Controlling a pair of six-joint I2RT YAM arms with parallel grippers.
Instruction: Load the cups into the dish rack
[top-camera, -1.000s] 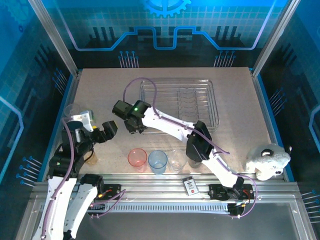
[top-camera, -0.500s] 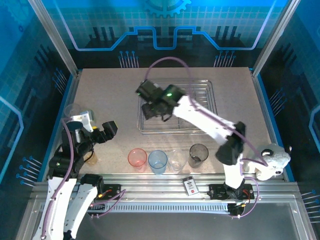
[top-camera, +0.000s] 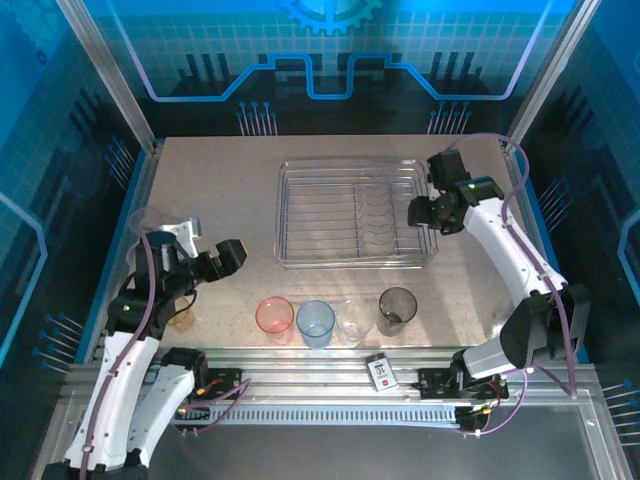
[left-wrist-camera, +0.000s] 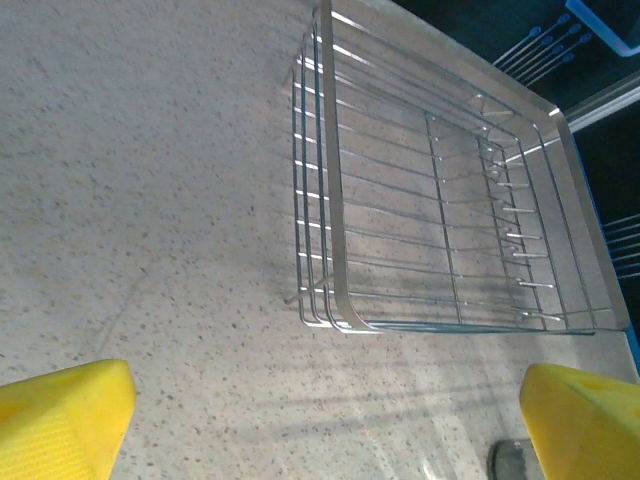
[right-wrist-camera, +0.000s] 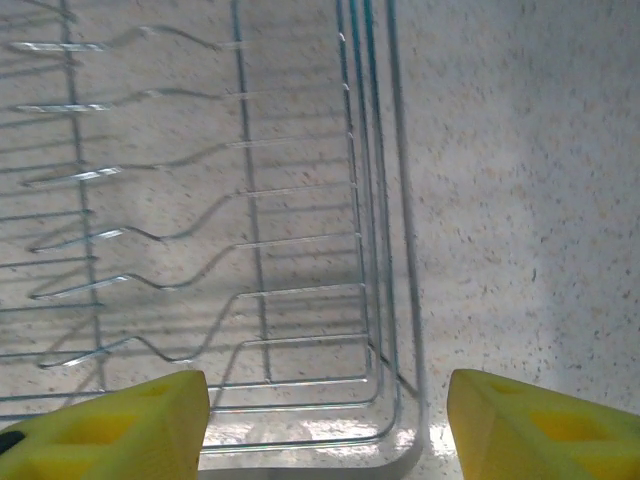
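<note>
Left jaws gape wide, right jaws part open, both empty: left gripper hovers left of the bare dish rack, cups stand in a row before it, right gripper hangs over its right rim, where lowering could snag wire

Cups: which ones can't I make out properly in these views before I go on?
- Amber cup, top view: mostly covered by the left arm; cannot tell whether it is upright or tipped.
- Pale cup, top view: faint and see-through, partly behind the same arm; colour unclear.
- Grey object, left wrist view: cut off by the bottom edge; cannot tell whether it is a cup.
</note>
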